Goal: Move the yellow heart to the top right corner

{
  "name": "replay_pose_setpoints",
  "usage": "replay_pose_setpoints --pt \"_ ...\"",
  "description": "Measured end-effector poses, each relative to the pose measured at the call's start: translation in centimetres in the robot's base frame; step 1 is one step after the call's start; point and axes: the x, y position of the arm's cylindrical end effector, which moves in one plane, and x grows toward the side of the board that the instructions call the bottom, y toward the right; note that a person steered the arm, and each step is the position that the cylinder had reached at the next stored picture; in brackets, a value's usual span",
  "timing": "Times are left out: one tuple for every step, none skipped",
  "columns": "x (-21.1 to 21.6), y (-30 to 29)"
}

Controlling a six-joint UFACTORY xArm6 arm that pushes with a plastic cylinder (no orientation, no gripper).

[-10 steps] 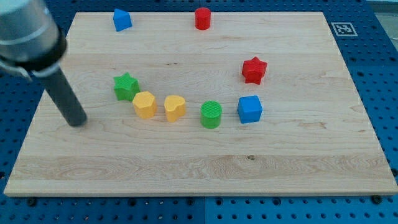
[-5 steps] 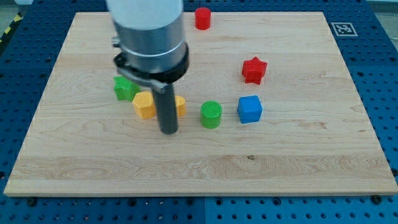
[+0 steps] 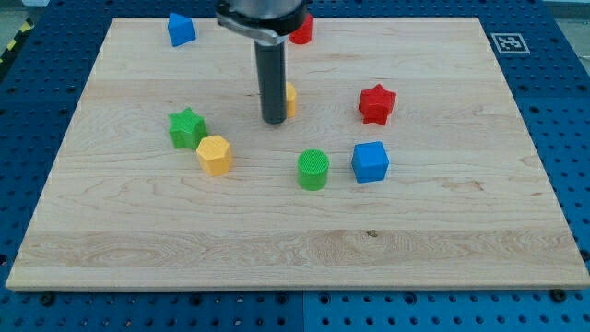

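The yellow heart [image 3: 290, 98] sits near the middle of the wooden board [image 3: 442, 231], mostly hidden behind my rod; only its right edge shows. My tip [image 3: 274, 121] rests on the board right at the heart's lower left, touching or nearly touching it. The board's top right corner [image 3: 466, 28] lies far off to the view's right and up.
A red cylinder [image 3: 301, 29] stands at the view's top, partly behind the arm. A red star [image 3: 376, 103] is right of the heart. A blue cube [image 3: 371, 161], green cylinder [image 3: 313, 170], yellow hexagon [image 3: 214, 154], green star [image 3: 187, 127] and a blue block [image 3: 181, 29] are around.
My rod swept from the view's left to the heart's lower side, then moved up. The yellow heart was pushed up and slightly right, away from the yellow hexagon.
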Motion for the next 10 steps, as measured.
replay_pose_setpoints --pt "-2.5 1.4" --pt "-4.6 1.4" --pt "-7.1 1.4" --pt "-9.0 1.4" --pt "-9.8 1.4" --pt "-9.8 2.8" --pt "-10.5 7.5" --pt "-12.2 12.9" --pt "-13.4 16.1" --pt "-13.7 16.1"
